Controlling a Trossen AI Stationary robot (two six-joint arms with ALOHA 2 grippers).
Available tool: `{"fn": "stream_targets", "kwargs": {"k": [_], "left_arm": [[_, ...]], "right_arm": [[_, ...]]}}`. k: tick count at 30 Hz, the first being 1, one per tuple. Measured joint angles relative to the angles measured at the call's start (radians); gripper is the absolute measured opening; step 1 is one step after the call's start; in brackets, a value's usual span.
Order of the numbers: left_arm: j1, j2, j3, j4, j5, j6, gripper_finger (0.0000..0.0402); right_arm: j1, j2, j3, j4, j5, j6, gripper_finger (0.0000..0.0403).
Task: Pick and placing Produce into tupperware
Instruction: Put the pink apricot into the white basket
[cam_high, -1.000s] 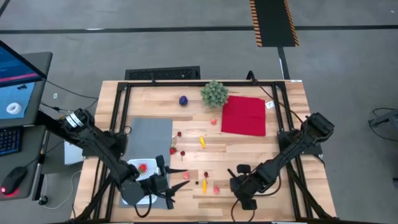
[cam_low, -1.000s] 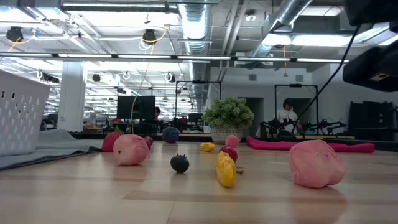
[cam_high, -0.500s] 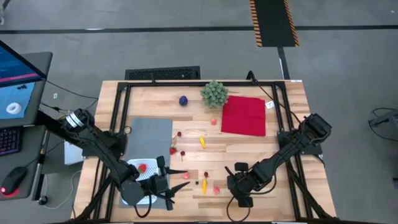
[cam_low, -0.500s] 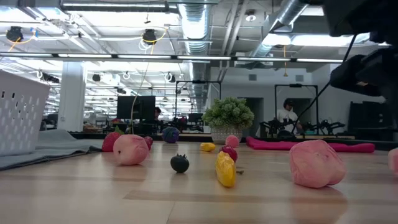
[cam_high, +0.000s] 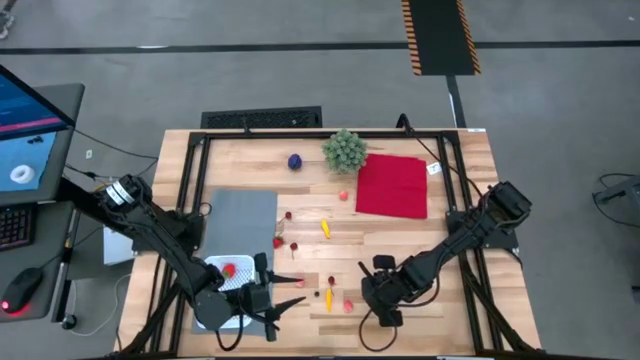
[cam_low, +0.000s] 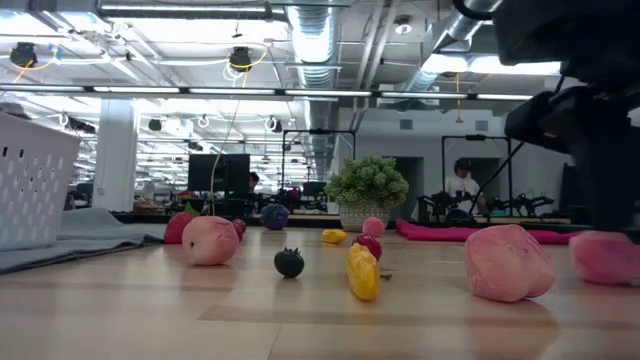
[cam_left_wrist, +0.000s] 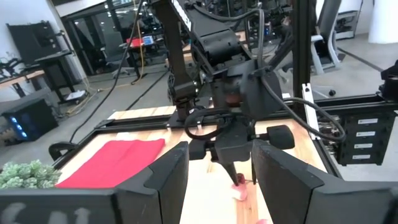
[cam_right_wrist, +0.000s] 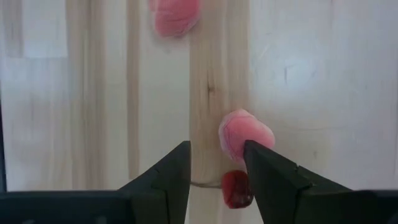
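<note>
The white tupperware (cam_high: 228, 300) stands at the table's near left on the grey mat and holds a red piece (cam_high: 230, 268). My left gripper (cam_high: 282, 300) hangs open and empty beside it. Loose produce lies mid-table: two pink pieces (cam_high: 348, 305) (cam_high: 299, 283), a yellow one (cam_high: 328, 298) and a dark berry (cam_high: 316, 294). My right gripper (cam_high: 370, 292) is open, pointing down low over the table. Another pink piece (cam_right_wrist: 245, 134) lies on the wood at its fingertips, with a dark red bit (cam_right_wrist: 236, 186) between the fingers. That pink piece also shows in the low view (cam_low: 605, 255). My right gripper comes at the pink piece (cam_right_wrist: 245, 134) from above, pointing down. The piece lies on the table at the tip of one finger (cam_right_wrist: 270, 171). Whether that finger touches it cannot be told; the finger hides the place.
A green plant (cam_high: 344, 150), a purple ball (cam_high: 295, 161) and a red cloth (cam_high: 392, 186) lie at the far side. More small pieces, one yellow (cam_high: 325, 229), lie mid-table beside the grey mat (cam_high: 240, 215). Black frame rails run along the table's edges.
My right gripper has gone a little toward the table's far side, staying low. In the low view a pink piece has come in from the right beneath it, moving along with it.
</note>
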Motion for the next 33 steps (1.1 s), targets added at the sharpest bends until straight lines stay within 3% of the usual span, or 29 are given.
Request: {"fn": "stream_targets", "kwargs": {"k": [18,33], "left_arm": [[0.0,0.0,0.0,-0.006,0.001,-0.016,0.0171],[0.0,0.0,0.0,-0.011,0.033,-0.035,0.0171]], "right_arm": [[-0.025,0.002,0.047,-0.076,0.053,-0.051,0.0171],[-0.025,0.002,0.01,-0.029,0.061,-0.045,0.0171]]}}
